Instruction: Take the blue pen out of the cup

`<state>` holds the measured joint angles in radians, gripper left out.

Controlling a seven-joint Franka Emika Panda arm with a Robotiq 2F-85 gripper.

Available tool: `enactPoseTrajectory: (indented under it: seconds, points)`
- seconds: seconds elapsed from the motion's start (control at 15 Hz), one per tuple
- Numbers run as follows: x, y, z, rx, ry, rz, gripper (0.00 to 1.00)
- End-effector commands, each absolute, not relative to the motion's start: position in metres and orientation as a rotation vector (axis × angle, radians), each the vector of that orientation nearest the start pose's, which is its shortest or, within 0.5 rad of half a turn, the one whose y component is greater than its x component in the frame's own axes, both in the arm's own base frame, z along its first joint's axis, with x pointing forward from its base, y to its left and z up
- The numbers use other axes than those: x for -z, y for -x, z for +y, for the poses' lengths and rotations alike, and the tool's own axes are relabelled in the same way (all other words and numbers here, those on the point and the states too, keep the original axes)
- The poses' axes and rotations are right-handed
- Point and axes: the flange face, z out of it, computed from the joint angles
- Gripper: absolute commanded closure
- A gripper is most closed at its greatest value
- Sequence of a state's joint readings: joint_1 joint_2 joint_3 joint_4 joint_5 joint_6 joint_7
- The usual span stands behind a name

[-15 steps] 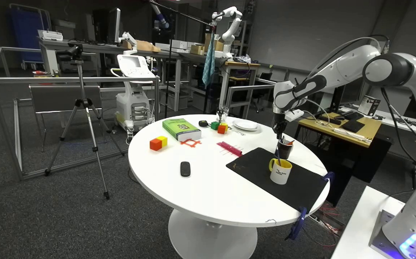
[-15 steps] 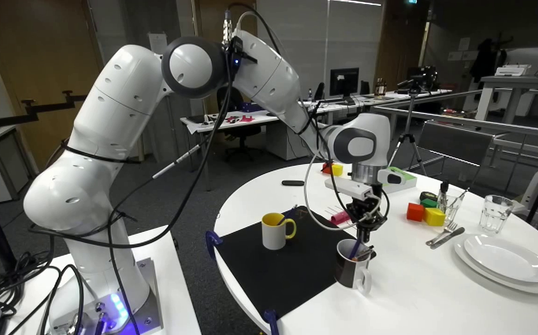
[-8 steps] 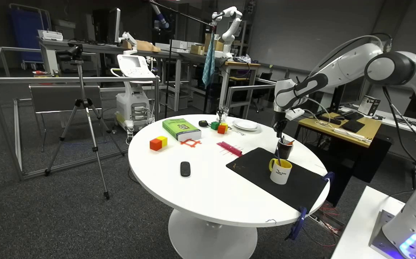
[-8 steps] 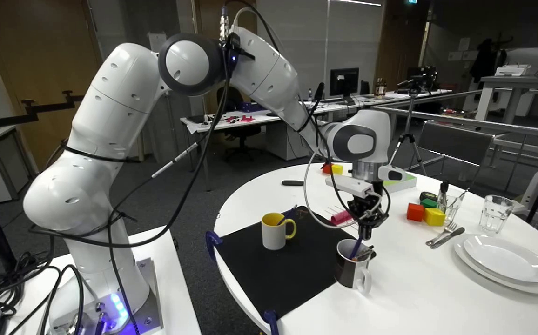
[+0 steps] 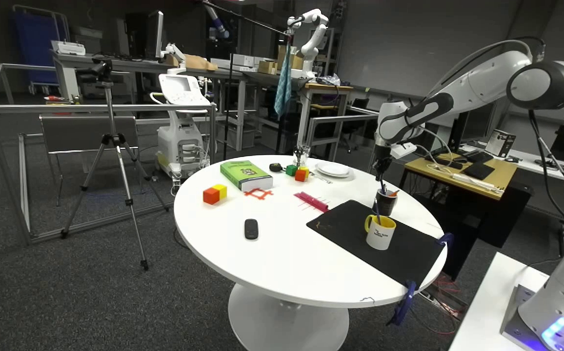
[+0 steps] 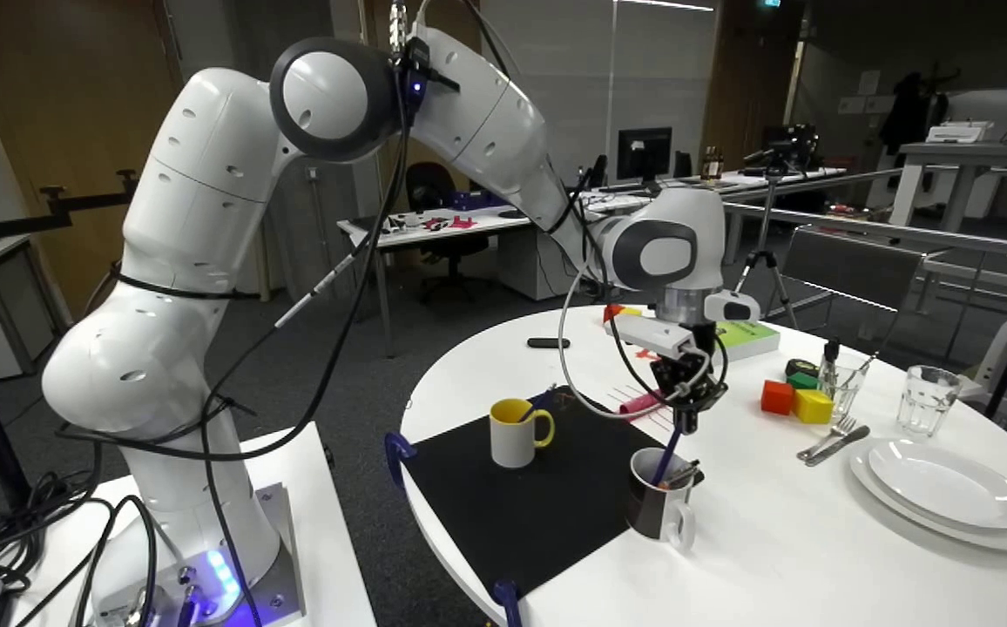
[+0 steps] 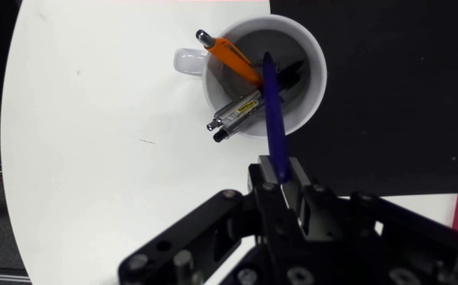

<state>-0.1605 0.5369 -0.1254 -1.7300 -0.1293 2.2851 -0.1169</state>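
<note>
— Please, what does the claw point(image 7: 281, 169) hold?
— It pinches the blue pen point(image 7: 275, 118) near its upper end; the lower end is inside the white-and-black cup point(image 6: 650, 507).
— And this cup, where?
— Upright, at the edge of the black mat point(image 6: 538, 501).

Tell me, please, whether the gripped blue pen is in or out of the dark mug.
Partly in: in both exterior views, the blue pen runs from the end effector down into the dark mug.
</note>
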Motion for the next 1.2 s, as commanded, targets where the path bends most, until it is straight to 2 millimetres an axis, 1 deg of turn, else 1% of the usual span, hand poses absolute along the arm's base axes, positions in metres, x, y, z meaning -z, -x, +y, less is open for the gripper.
enactPoseTrajectory:
  seconds: [0.0, 0.27, 0.53, 0.87, 1.13]
  points:
    - [-0.308, -0.62, -0.179, 0.102, 3.292, 0.102, 0.97]
    - [-0.331, -0.605, -0.17, 0.238, 3.3, 0.094, 0.97]
    - [-0.348, -0.591, -0.161, 0.378, 3.306, 0.074, 0.97]
    - [-0.362, -0.576, -0.142, 0.54, 3.301, 0.017, 0.97]
    - [-0.372, -0.569, -0.126, 0.597, 3.305, -0.015, 0.97]
